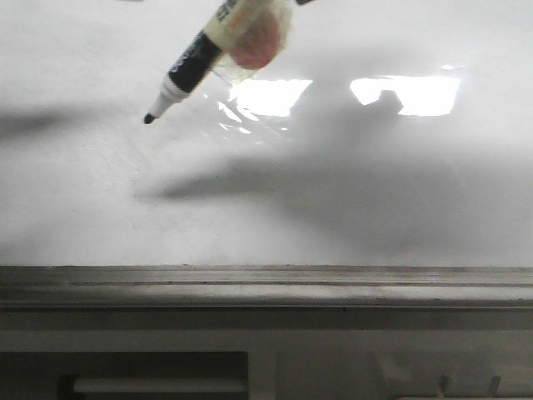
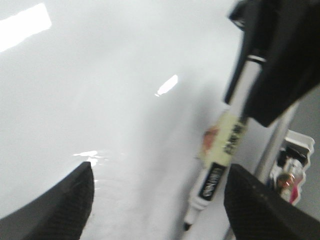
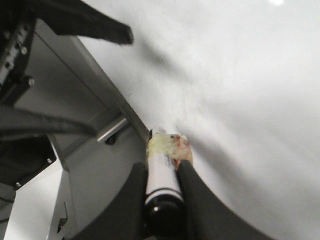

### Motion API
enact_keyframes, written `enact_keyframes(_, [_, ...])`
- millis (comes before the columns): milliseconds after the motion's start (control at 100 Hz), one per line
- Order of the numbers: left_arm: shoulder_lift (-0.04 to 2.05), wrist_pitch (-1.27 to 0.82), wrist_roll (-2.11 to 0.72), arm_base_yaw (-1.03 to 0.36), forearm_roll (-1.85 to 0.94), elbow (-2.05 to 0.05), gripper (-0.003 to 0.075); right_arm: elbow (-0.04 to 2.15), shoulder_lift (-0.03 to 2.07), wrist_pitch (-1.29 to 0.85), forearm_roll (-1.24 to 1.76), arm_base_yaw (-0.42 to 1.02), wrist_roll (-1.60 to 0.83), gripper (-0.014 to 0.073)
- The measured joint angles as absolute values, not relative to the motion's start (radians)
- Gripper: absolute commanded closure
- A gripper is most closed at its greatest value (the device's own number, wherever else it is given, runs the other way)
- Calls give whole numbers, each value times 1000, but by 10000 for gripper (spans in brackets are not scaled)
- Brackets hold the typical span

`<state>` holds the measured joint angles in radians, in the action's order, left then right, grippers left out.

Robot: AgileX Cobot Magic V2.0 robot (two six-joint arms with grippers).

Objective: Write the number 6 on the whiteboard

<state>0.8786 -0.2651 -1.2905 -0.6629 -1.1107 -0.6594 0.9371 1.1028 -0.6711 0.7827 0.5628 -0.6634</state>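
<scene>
Blank whiteboard [image 1: 350,208], no number 6 drawn yet. Right end effector [image 3: 162,190] clenched on the marker [image 1: 193,65], tip angled ahead toward the surface for writing; left end effector [image 2: 157,200] released, idle nearby.

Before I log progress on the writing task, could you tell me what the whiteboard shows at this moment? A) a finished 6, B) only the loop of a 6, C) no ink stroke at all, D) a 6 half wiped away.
C: the whiteboard carries only glare and shadows, and the marker, clamped in the right gripper, has its tip beside bare board.
</scene>
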Motion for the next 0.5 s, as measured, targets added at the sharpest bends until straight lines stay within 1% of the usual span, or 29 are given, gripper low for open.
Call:
enact_keyframes(160, [756, -254, -1223, -539, -1125, -616, 272, 754, 901, -524, 783, 563, -665, 646])
enact_keyframes(320, [634, -252, -1199, -417, -1154, -531, 297, 625, 726, -361, 783, 563, -667, 646])
enact_keyframes(410, [578, -250, -1196, -364, -1165, -497, 303, 592, 685, -274, 785, 563, -667, 646])
enact_keyframes(500, [541, -250, -1194, -330, -1168, -476, 303, 586, 693, -198, 788, 563, -667, 645])
